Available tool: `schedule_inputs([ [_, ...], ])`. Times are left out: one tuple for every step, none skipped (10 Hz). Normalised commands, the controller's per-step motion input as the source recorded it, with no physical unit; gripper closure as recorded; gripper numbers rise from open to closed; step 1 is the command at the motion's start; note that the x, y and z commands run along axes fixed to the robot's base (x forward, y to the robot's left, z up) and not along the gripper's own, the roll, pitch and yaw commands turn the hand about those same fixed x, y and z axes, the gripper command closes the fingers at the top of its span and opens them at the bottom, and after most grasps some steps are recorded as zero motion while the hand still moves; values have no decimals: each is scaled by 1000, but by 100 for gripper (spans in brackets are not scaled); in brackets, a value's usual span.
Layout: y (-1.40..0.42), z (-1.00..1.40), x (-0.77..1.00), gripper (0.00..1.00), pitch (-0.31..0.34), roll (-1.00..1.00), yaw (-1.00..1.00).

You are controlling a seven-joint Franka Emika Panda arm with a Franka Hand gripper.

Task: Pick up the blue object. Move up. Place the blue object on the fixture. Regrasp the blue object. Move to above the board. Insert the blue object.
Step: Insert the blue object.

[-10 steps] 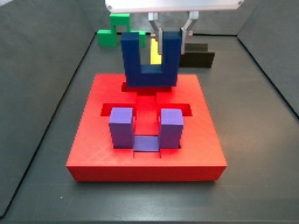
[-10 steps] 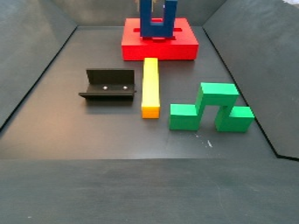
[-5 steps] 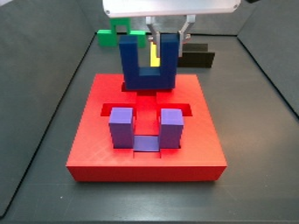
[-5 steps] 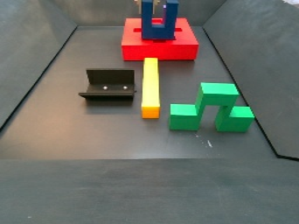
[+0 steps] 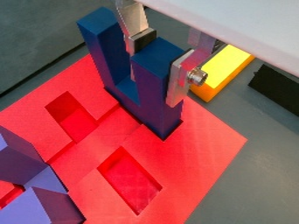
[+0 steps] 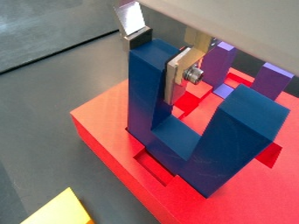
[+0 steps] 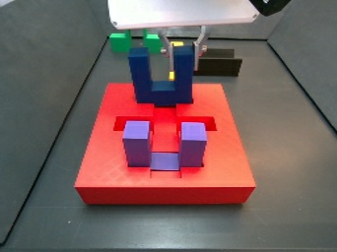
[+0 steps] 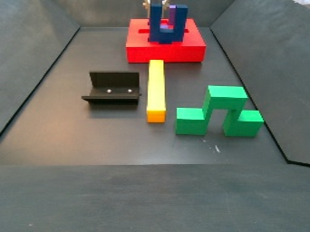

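Observation:
The blue object stands prongs up in the far recess of the red board. It also shows in both wrist views and small in a side view. My gripper hangs over it with its fingers on either side of one prong. One silver finger lies flat against that prong. The other finger's pad shows at the prong's top edge, its tip hidden behind the prong. The black fixture stands empty on the floor.
A purple U-shaped block sits in the board's near recess. A yellow bar lies between the black fixture and a green arch-shaped block. Dark walls bound the floor on both sides.
The gripper has come down with the blue object. The block now sits lower, with its base down in the board's recess.

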Motion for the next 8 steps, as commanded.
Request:
schedule_inputs([
  [0,-309,0,100,-84,-40,0],
  [23,-491,0,100,-56,0,17],
  [3,-563,31,100,-16,24,26],
  [0,-591,20,100,0,67,23],
  [0,-600,0,100,0,79,31],
  [0,-346,23,100,0,90,0],
  [0,0,0,100,0,-4,0],
  [0,0,0,100,0,0,0],
])
